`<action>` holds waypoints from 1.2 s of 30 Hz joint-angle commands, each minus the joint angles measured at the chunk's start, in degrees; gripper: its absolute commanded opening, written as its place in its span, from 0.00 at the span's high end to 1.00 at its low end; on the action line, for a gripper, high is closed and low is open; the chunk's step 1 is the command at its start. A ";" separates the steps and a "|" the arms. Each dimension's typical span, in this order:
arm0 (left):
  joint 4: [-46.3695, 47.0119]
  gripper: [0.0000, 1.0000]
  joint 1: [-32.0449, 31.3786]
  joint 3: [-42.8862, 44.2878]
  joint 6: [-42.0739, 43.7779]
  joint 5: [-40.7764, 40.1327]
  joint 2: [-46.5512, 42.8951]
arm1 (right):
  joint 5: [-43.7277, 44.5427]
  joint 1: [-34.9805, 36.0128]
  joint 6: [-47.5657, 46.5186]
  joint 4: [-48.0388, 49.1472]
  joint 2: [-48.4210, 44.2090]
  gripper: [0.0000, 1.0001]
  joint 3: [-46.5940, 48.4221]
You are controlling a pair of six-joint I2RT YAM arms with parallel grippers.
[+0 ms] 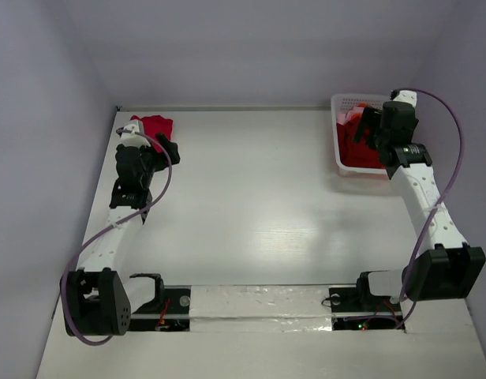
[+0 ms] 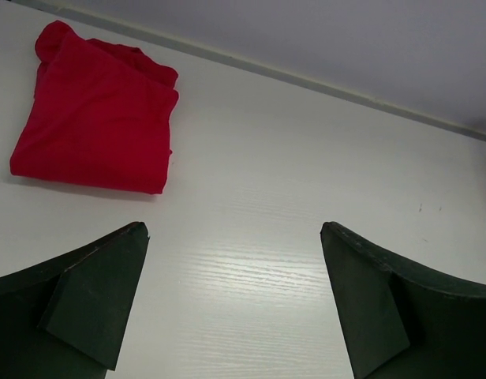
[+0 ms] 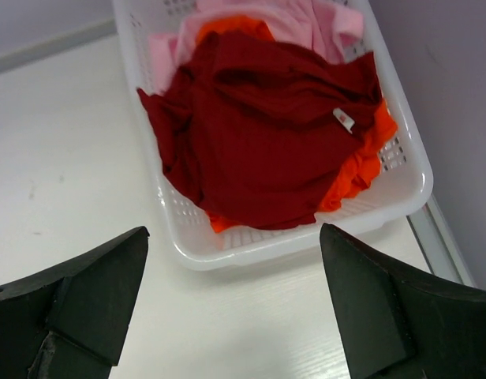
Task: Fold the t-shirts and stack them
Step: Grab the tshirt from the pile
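A white table stands in a plain alcove of pale grey walls, with both arm bases bolted at its near edge. At the far left corner lies a crimson-pink t-shirt, folded into a neat, roughly rectangular bundle, flat on the bare surface and close to the back wall. The other shirts sit in a white lattice basket at the far right of the table, beside the right wall. There a large dark red t-shirt lies crumpled on top, its small white label showing. A bright orange t-shirt peeks out beneath it along the near and right edges, and a pale pink t-shirt is bunched at the far end. The left gripper hangs just beside the folded bundle on its near right side, jaws spread wide with nothing between them. The right gripper hovers over the table at the basket's near end, likewise wide apart and empty
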 commanded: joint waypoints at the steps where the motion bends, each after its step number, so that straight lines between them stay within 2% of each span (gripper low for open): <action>1: 0.58 0.10 0.27 2.97 1.20 -1.92 0.46 | 2.29 -0.22 -0.33 -3.36 2.72 0.06 3.59; 15: 0.22 0.07 0.27 5.79 1.29 -0.78 6.87 | 5.62 -0.22 2.31 -2.48 13.97 0.09 7.54; 21: 0.84 0.07 0.27 5.78 1.38 -1.91 9.07 | 8.44 -0.22 3.45 -3.36 18.46 0.10 13.34; 28: 0.14 0.06 0.27 8.42 1.56 -2.01 12.94 | 13.79 -0.22 4.59 -8.28 27.86 0.11 22.74; 32: 0.31 0.06 0.27 9.04 1.64 -2.01 13.99 | 14.33 -1.45 6.18 -10.13 32.09 0.16 27.49; 36: 1.19 0.06 0.27 9.04 1.56 -1.48 14.70 | 14.33 -2.68 5.74 -10.04 35.25 0.16 30.48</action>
